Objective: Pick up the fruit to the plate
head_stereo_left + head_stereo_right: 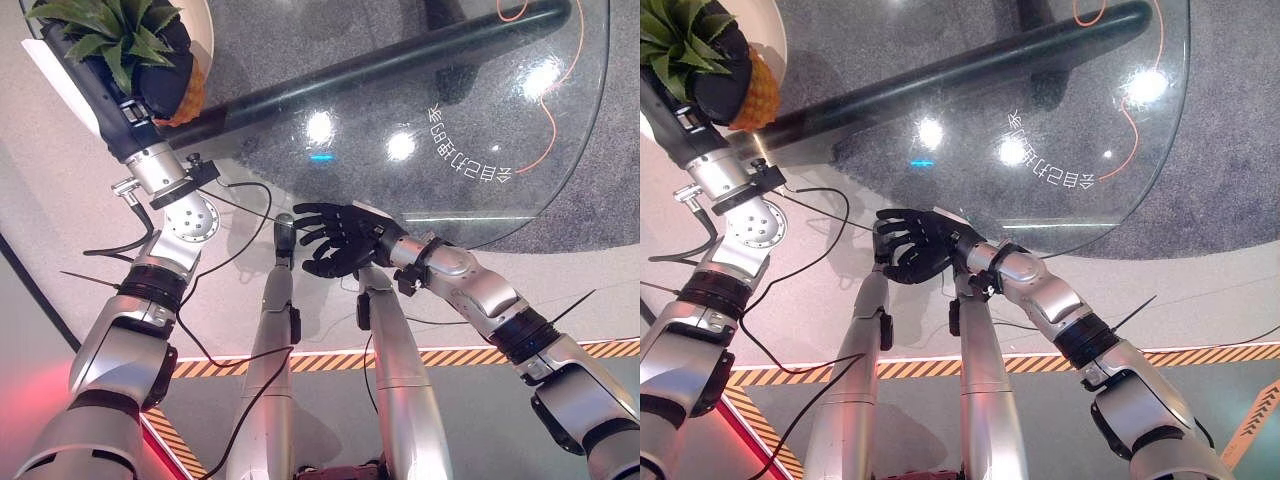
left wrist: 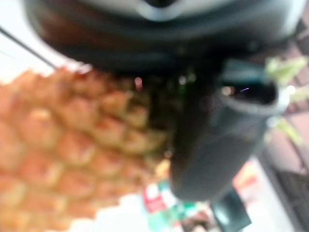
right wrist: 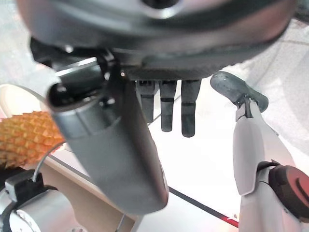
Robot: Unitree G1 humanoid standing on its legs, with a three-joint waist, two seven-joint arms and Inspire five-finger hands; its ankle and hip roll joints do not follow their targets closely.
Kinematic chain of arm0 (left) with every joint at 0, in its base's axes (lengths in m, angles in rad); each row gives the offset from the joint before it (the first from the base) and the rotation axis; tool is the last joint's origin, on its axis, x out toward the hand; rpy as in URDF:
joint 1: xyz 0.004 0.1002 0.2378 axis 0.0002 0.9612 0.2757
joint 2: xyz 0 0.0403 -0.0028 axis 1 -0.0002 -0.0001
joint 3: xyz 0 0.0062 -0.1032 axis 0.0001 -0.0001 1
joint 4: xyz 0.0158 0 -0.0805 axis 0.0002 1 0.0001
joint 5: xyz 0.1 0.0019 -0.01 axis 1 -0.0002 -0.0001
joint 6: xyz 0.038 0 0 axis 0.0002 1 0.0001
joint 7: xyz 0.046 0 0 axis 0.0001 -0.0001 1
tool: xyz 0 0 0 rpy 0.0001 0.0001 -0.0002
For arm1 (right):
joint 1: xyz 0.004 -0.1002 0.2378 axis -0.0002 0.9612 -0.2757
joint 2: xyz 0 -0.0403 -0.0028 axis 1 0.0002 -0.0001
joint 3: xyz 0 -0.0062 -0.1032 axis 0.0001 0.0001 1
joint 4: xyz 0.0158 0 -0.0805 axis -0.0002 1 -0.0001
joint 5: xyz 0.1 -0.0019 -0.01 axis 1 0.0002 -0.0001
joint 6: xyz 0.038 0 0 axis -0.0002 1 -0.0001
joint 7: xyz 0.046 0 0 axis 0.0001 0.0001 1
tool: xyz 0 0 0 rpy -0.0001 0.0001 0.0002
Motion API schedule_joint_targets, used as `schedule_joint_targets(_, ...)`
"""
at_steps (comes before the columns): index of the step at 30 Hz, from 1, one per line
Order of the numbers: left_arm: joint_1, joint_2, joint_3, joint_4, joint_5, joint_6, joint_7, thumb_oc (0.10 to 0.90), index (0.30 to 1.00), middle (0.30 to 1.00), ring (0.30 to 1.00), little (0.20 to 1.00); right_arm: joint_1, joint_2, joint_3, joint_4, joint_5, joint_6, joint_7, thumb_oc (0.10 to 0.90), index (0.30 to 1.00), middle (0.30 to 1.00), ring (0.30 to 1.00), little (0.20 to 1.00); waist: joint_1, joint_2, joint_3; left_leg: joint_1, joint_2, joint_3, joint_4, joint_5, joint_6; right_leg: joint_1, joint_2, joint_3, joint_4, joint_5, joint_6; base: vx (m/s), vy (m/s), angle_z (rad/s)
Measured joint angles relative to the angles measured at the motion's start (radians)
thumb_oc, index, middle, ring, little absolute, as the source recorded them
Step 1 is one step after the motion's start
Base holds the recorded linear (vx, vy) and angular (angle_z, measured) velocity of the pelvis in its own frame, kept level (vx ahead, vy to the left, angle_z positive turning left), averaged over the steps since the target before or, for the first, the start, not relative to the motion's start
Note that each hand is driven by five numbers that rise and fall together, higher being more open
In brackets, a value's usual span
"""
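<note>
A pineapple (image 1: 188,97) with green leaves sits in my left hand (image 1: 150,62) at the far left of the glass table, over a white plate (image 1: 206,28). The left hand's fingers are curled round the fruit. In the left wrist view its orange skin (image 2: 72,145) lies right against the thumb (image 2: 212,145). My right hand (image 1: 340,240) hangs by the table's near edge with its fingers relaxed and holds nothing. The right wrist view has straight fingers (image 3: 166,108), with the pineapple (image 3: 26,137) and the plate (image 3: 14,96) off to one side.
The round glass table (image 1: 470,180) lets a dark bar (image 1: 380,60) and grey carpet show through. An orange printed line curves at its far right. A yellow-and-black striped tape line (image 1: 470,355) crosses the floor on the near side.
</note>
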Motion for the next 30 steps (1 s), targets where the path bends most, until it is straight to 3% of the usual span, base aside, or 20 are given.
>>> schedule_joint_targets(16, -0.015, 0.002, 0.000, 0.023, 0.005, -0.001, 0.002, 0.100, 0.300, 0.300, 0.300, 0.200, 0.003, 0.001, 0.013, 0.006, -0.002, 0.008, 0.000, 0.800, 0.900, 0.900, 0.900, 0.900, 0.001, 0.000, 0.000, 0.009, -0.007, -0.002, 0.051, -0.005, -0.005, 0.019, 0.002, 0.000, 0.035, -0.004, -0.008, 0.01, -0.003, 0.01)
schedule_joint_targets(30, 0.052, 0.012, 0.047, -0.048, 0.013, -0.001, -0.047, 0.100, 0.300, 0.300, 0.300, 0.200, 0.192, -0.015, 0.019, 0.043, -0.042, 0.024, 0.001, 0.800, 0.900, 0.900, 0.900, 0.900, -0.002, 0.000, 0.000, 0.151, 0.002, 0.004, 0.078, -0.028, 0.004, 0.179, 0.016, 0.014, 0.012, -0.002, 0.001, 0.01, -0.058, -0.03)
